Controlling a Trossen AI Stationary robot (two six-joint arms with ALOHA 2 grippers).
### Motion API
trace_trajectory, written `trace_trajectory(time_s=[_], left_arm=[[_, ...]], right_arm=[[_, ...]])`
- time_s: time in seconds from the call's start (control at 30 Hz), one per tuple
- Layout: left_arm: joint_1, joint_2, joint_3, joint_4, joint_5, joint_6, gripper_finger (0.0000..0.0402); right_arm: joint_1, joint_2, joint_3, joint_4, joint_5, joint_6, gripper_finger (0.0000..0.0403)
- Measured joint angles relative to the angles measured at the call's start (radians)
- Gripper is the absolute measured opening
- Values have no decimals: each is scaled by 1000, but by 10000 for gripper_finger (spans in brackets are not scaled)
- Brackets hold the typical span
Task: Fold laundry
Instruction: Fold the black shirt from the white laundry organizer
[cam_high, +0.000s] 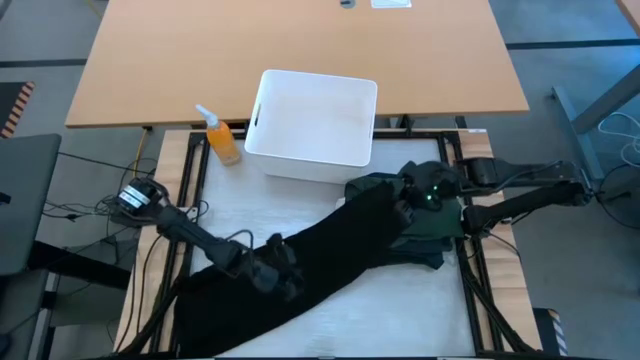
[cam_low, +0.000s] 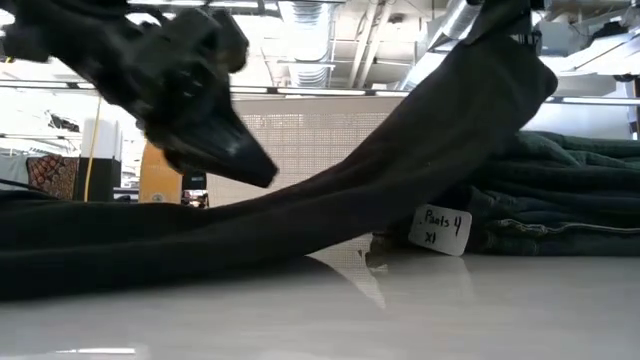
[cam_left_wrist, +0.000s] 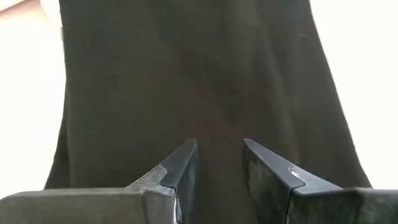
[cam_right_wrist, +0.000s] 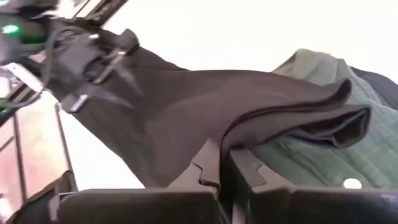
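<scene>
Black garment stretched between two arms across the table

The right gripper (cam_right_wrist: 222, 163) is pinched closed on one end of the black garment (cam_high: 330, 245), lifting it above the dark green pile (cam_high: 432, 232) near the white bin (cam_high: 312, 125). The left gripper (cam_left_wrist: 219, 163) hovers over the middle of the cloth, fingers slightly apart and holding nothing

The scene is lit evenly from overhead. In the low view, ceiling strip lights (cam_low: 300, 15) are blown out, and a soft sheen is cast on the white tabletop (cam_low: 330, 310). The near dark arm (cam_low: 180, 80) is rendered blurred. In both wrist views the pale background is overexposed and the long black cloth garment (cam_left_wrist: 186, 81) shows little detail.
</scene>
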Motion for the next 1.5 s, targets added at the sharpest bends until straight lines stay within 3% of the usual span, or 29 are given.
trace_trajectory(time_s=[0.2,0.37,0.53,0.83,1.0,1.13,1.3,1.5], left_arm=[[126,96,19,130,119,102,114],[213,313,172,171,187,228,114],[262,414,324,139,228,296,114],[300,420,469,-20,213,359,114],[312,419,499,-125,230,356,114],[299,329,496,-350,237,357,114],[233,120,498,-814,256,333,114],[77,-160,497,-1342,117,61,114]], right_arm=[[1,0,16,-11,-25,2,29],[0,4,16,-37,-25,5,29],[-24,-2,56,-42,-67,-22,28],[-57,21,238,-47,-101,-116,28],[3,71,252,22,-119,-115,29],[76,160,255,137,-119,-124,29],[119,306,267,310,-142,-142,29],[132,527,366,477,-145,-213,29]])
